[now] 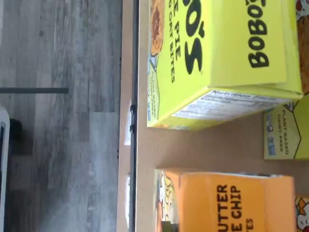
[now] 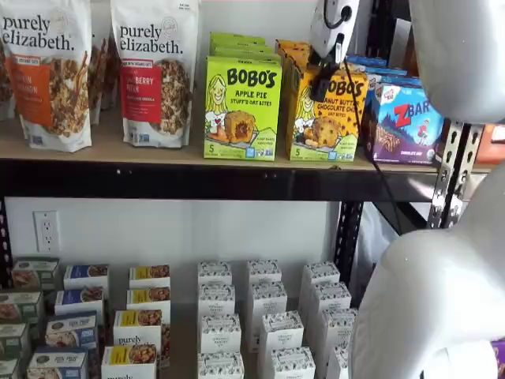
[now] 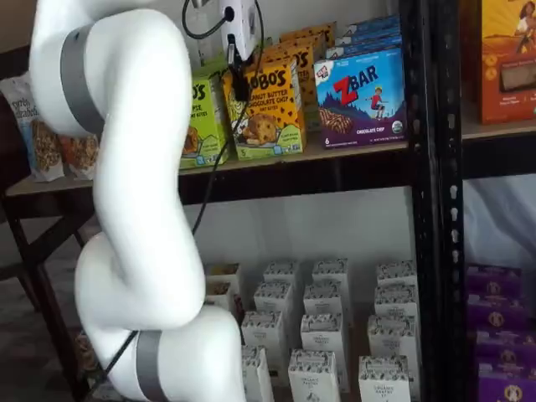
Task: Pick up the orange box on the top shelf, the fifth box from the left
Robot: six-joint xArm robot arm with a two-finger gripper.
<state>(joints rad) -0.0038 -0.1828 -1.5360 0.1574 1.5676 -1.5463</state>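
Orange box (image 2: 323, 117): you can see it upright on the top shelf (image 2: 181, 178), between the green box (image 2: 241, 110) and the blue box (image 2: 404, 123).
Gripper (image 2: 321, 85): clenched on nothing, hanging just in front of the box's upper face.
Done: approach only.
Left: you must open, grasp, lift.

We see the orange box (image 2: 322, 114) standing upright at the front edge of the top shelf (image 2: 158, 150).

Even, bright indoor light fills both shelf views, with soft shadow under the tan wood-look top shelf (image 2: 158, 150). The wrist view is soft, slightly blurred throughout.
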